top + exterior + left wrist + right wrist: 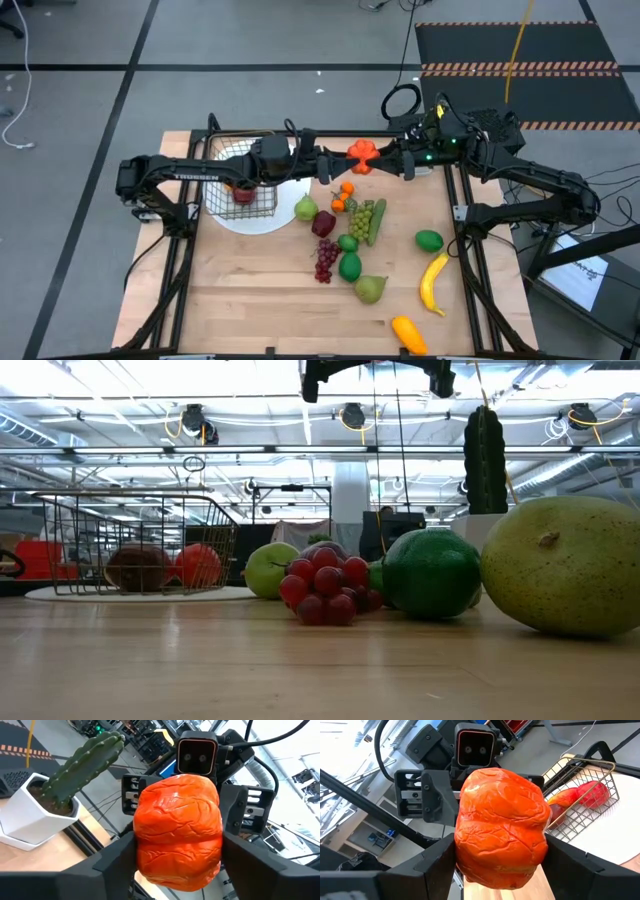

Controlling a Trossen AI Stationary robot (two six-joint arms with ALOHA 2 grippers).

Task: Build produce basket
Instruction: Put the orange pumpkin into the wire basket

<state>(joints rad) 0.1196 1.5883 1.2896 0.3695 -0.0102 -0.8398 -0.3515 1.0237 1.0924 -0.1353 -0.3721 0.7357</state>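
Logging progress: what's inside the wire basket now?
The basket holds a red apple and a darker brownish fruit. From above, the left arm covers only the middle of it.

A wrinkled orange bell pepper (362,155) is clamped from opposite sides by both arms' jaws, up off the counter. The wire basket (243,180) stands upright on the left jaws' side, holding red fruit (199,566). Grapes (326,259), limes (429,240), pear (371,289) and banana (433,282) lie on the counter, well apart from the jaws.
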